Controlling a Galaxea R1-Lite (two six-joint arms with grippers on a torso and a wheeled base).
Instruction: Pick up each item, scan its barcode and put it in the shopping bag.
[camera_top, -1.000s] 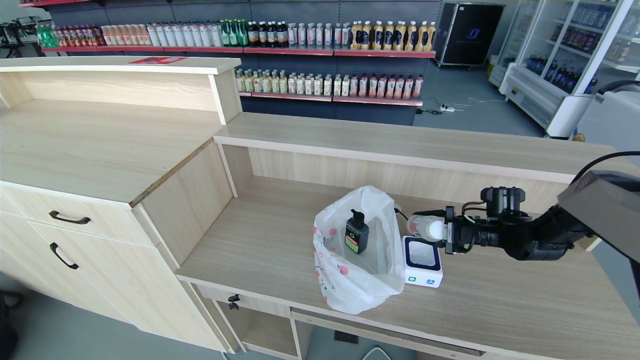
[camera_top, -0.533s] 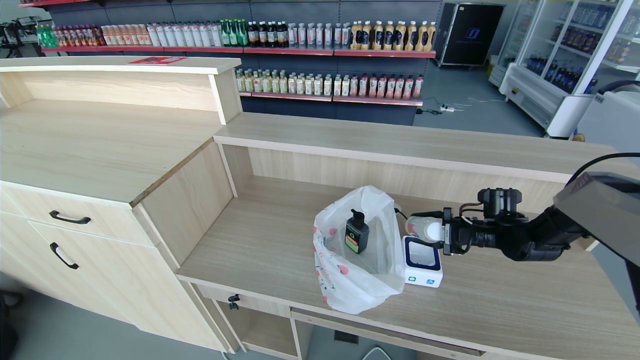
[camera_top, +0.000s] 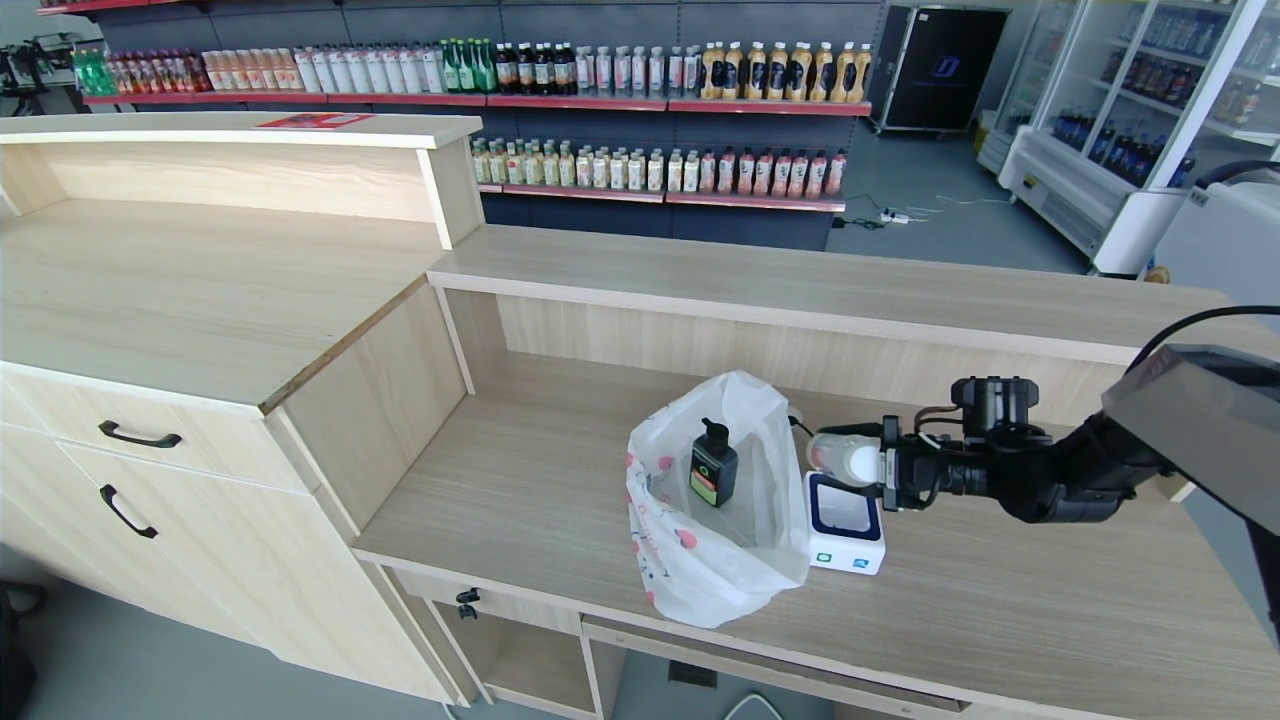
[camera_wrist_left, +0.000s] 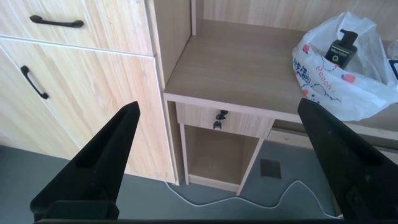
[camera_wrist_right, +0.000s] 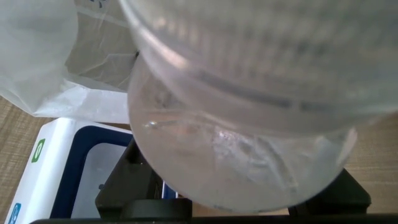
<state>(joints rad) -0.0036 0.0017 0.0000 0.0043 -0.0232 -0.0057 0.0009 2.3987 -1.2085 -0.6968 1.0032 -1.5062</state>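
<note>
While the right gripper (camera_top: 858, 458) clamps a clear bottle (camera_top: 830, 453) sideways just above the scanner (camera_top: 846, 528) beside the shopping bag (camera_top: 680, 545), the left gripper (camera_wrist_left: 217, 104) hangs, fingers wide apart.

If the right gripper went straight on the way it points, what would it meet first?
Most likely the shopping bag: the right gripper, with the bottle leading, points over the scanner toward the bag's side. Depth is unclear.
</note>
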